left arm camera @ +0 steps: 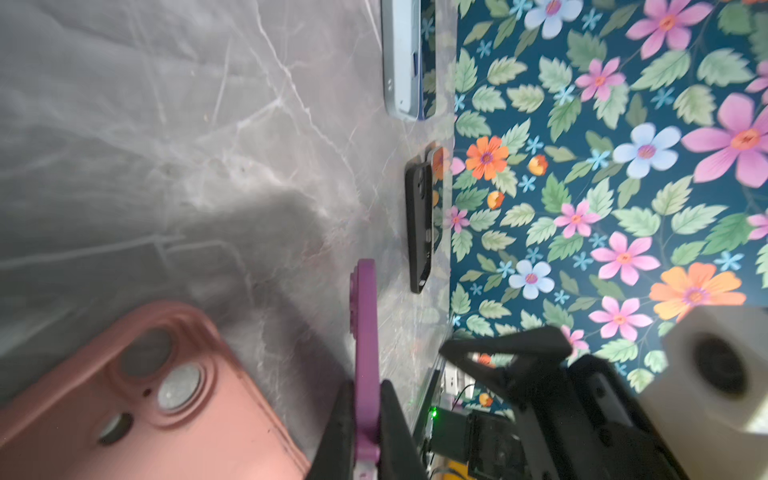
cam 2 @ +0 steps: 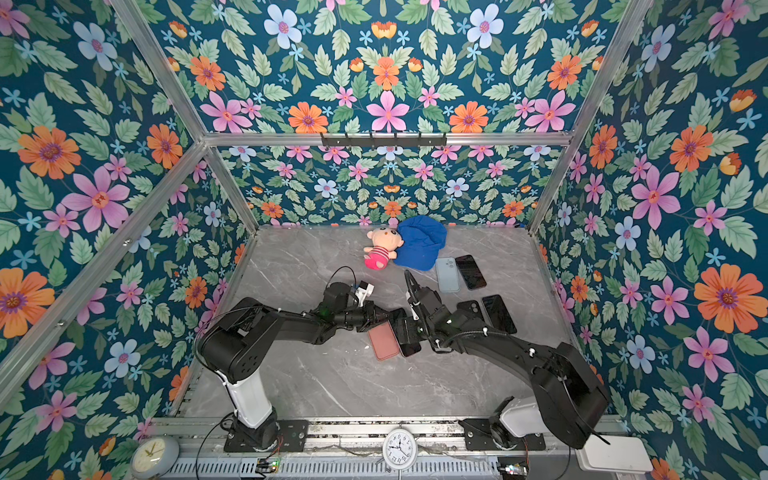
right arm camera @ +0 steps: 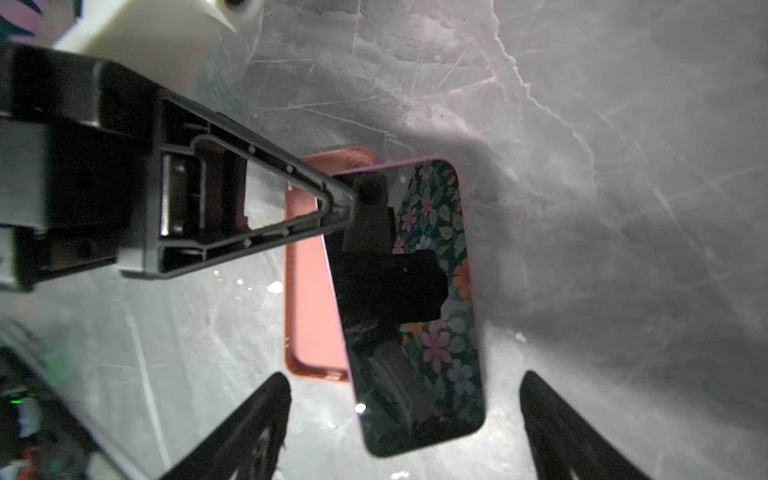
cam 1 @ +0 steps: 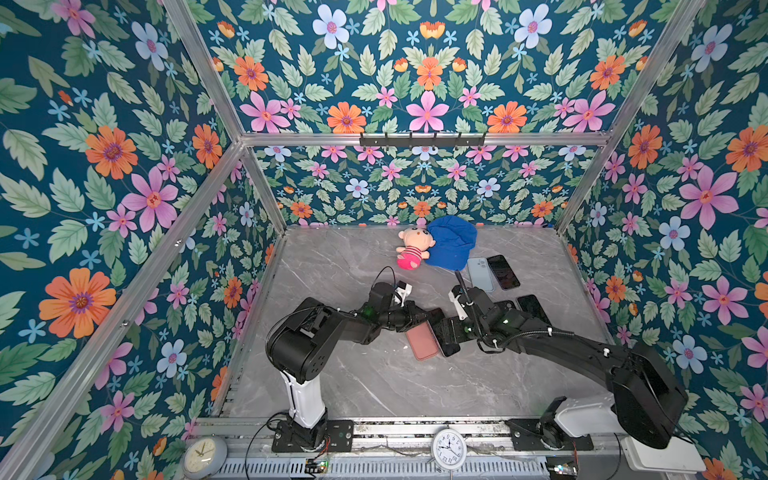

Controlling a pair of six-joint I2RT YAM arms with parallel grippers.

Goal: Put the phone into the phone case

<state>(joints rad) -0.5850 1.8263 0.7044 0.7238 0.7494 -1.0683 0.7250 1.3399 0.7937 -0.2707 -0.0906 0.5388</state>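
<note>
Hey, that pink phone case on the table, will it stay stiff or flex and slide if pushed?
Probably bendy: the pink case is an empty thin shell. Likely light, so a nudge could slide it across the smooth marble table. It seems to lie flat, so it shouldn't tip or roll.

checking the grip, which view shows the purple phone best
The right wrist view: the purple phone shows nearly its whole screen, with the left gripper pinching one end. The left wrist view gives only its thin edge between the fingers. In both top views the arms hide most of it beside the pink case.
</note>
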